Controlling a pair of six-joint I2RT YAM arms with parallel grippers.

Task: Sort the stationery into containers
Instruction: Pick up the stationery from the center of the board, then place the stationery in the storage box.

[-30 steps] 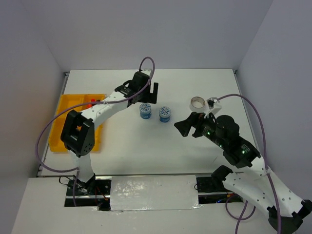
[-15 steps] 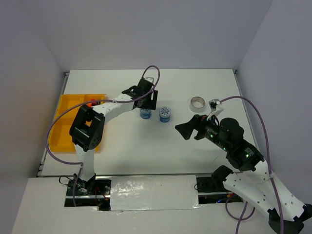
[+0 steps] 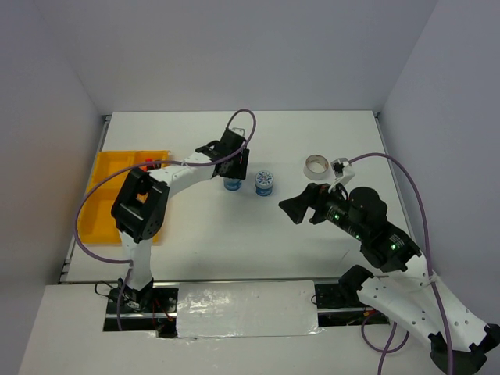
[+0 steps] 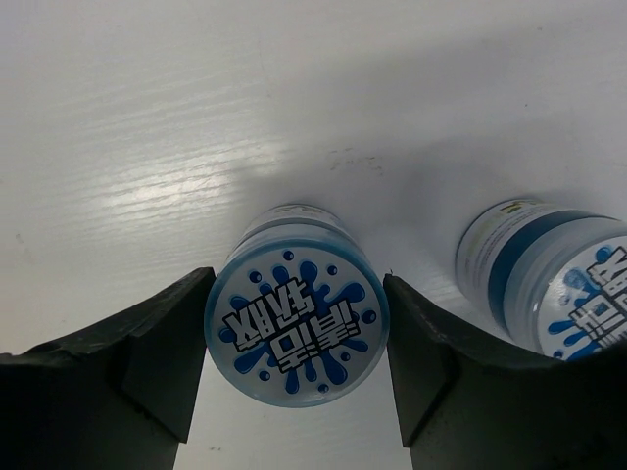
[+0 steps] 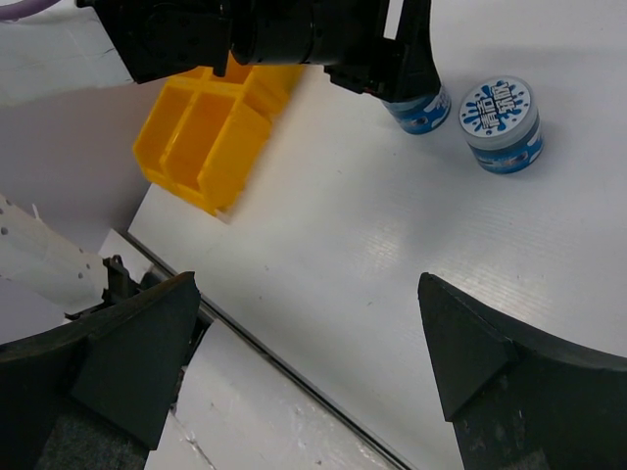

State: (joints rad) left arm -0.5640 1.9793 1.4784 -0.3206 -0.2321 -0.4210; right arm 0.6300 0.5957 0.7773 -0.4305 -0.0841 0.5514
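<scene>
Left tool point(image 4: 297, 278) dropped lower, now clamped on jar point(image 4: 297, 331); second jar point(image 4: 549, 279) just right of it; right tool point(image 5: 306, 294) hovers, spread wide apart

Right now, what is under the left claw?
A blue-white patterned jar stands on the table, between the fingers of the left claw. From above, the claw covers most of it; whether the fingers press it is unclear.

Blue-white splash-patterned jars point(image 4: 297, 328), yellow-orange tray point(image 3: 108, 169), silvery-white tape ring point(image 3: 316, 165), white table point(image 3: 234, 234)
</scene>
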